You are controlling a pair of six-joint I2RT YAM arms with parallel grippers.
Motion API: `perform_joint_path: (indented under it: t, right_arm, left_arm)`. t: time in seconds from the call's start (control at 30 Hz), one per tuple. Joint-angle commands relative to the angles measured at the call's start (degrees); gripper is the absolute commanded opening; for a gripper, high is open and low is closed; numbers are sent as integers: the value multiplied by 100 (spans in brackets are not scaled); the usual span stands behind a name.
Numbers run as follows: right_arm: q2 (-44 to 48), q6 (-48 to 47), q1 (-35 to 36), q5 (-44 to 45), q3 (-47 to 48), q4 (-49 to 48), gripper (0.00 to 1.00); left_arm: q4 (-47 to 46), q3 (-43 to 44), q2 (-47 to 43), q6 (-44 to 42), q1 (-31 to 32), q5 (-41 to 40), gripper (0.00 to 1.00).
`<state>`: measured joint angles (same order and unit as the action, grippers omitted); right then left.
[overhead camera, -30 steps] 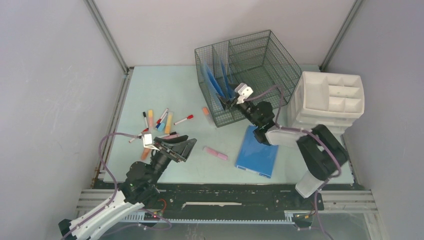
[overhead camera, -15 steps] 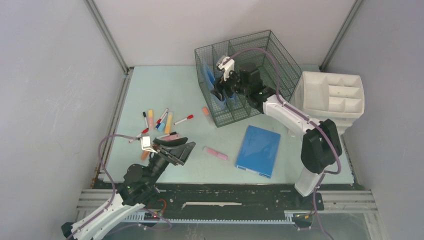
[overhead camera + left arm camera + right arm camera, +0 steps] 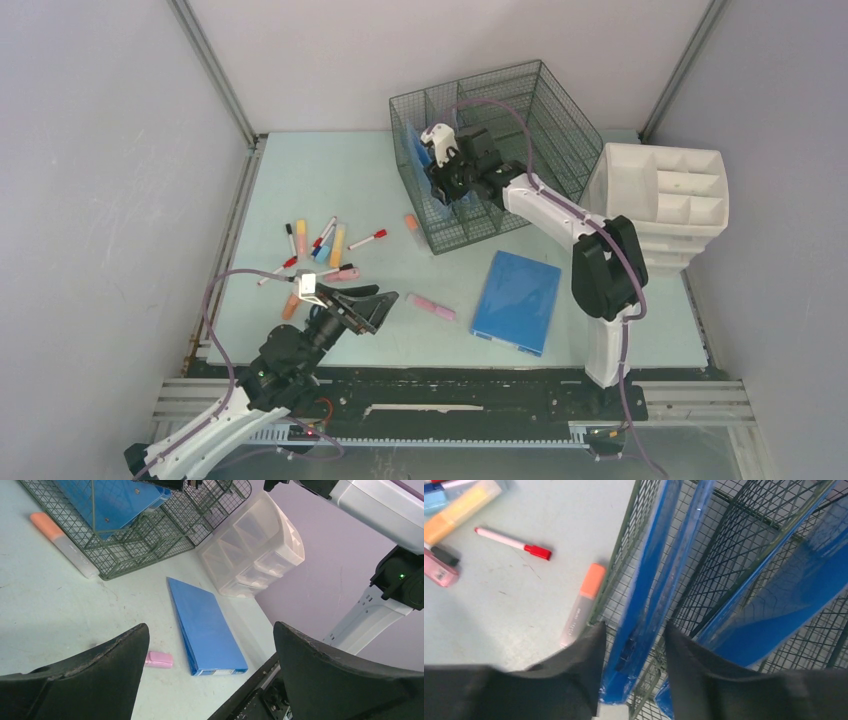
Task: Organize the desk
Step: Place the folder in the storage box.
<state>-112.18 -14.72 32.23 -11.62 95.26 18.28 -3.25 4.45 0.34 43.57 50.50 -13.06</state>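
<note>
The pale green desk (image 3: 330, 170) holds a wire basket (image 3: 530, 110) with blue folders standing in it. My right gripper (image 3: 443, 185) reaches down into the basket's front left part. In the right wrist view the right gripper (image 3: 635, 626) straddles one upright blue folder (image 3: 649, 580); a narrow gap shows beside the right finger, so it is open. A second blue folder (image 3: 784, 595) leans further right. My left gripper (image 3: 372, 305) hovers wide open and empty over the near left desk. Beyond the left gripper (image 3: 210, 627) lie a flat blue binder (image 3: 200, 615) and a pink highlighter (image 3: 159, 659).
Several markers and highlighters (image 3: 320, 240) lie scattered at the left. An orange highlighter (image 3: 411, 223) rests against the basket's left side. A white drawer organizer (image 3: 660, 195) stands at the right. The blue binder (image 3: 515, 300) lies near the front edge, by the black rail (image 3: 450, 385).
The right arm lowered over the basket's left compartments onto a standing folder, its jaws narrowing. The left gripper drifted slightly toward the near edge.
</note>
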Motion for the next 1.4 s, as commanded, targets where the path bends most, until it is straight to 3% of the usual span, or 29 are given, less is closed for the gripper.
perform_joint_path:
  t: [0.0,0.13,0.33,1.0,1.37]
  right_arm:
    - [-155,-65,16,357,323,112,45]
    - [-139,-60,39,563,406,136,18]
    - [-54,-124,73,810,832,553,3]
    - [-1026,-573,196,962,2391,2281,4]
    - [-705,-570,205,1162,2154,2199,0]
  left_arm:
    - [6,34,-768,-83,16,71,100]
    - [45,47,-761,-118,15,97,100]
    - [130,47,-808,-147,16,103,100]
    - [492,109,-997,-235,21,71,100]
    - [614,162,-1030,-261,18,84,100]
